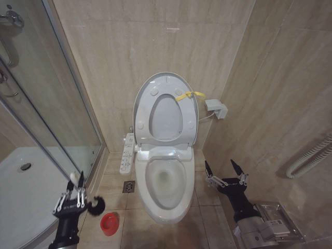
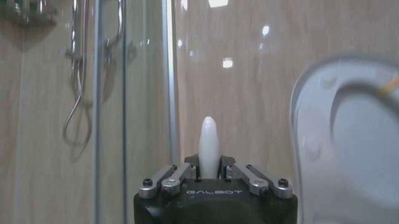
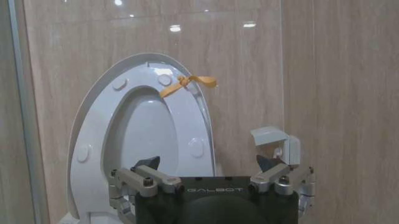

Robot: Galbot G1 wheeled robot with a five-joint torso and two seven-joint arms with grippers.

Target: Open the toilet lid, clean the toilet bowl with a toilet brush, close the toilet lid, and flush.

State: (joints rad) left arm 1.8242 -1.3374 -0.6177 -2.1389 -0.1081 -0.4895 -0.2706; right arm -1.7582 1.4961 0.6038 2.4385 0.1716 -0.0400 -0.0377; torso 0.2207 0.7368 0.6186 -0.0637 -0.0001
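The toilet lid (image 1: 167, 83) is already up, leaning back against the tiled wall with the seat (image 1: 166, 120) flipped up against it, and the little yellow tag (image 1: 190, 95) pokes out at its right rim. Below that the toilet bowl (image 1: 167, 182) sits wide open with a small pool of water at the bottom.

The toilet brush (image 1: 91, 205) is off to the left, low over the floor tiles. The left gripper (image 1: 74, 196) is clamped tight on its white stick, with the rounded end of the handle sticking up past the fingers and the dark bristle head poking out sideways toward the bowl. The red holder cup (image 1: 109, 223) stands on the floor just beside it.

What could go wrong, I reckon: the stick is thin and smooth, so pushing the bristles against the bowl wall might twist it in the grip. The swing over could also clip the bowl's rim or the control panel (image 1: 127, 153) hanging on that side. The glass shower door (image 1: 46, 104) is close on the left too, so there's not much elbow room.

The left arm is held low, wrist pointing roughly forward. The right gripper (image 1: 225, 173) just hangs beside the bowl on the right, fingers spread wide, holding nothing.
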